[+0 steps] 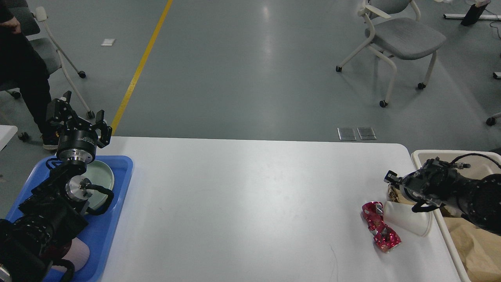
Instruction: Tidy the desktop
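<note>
Your right gripper [391,179] sits low over the trash by the bin [419,156] (jaws: can't tell), prob. on the brown wad [392,192]; cup [407,221] & wrapper [379,231] on the tabletop [242,203]; left gripper [76,117], jaws apart, is parked over the tray [117,188].

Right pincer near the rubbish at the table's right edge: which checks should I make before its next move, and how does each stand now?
1. Crumpled brown paper ball free to grasp: not ok, mostly hidden behind the right pincer.
2. Right pincer open: cannot tell, seen end-on and dark.
3. White paper cup lying on its side on the large white desktop: ok.
4. Crushed red foil wrapper beside the cup, on the desktop: ok.
5. Beige rectangular bin at the table's right edge: ok.
6. Left pincer open, above the blue plastic tray: ok.
</note>
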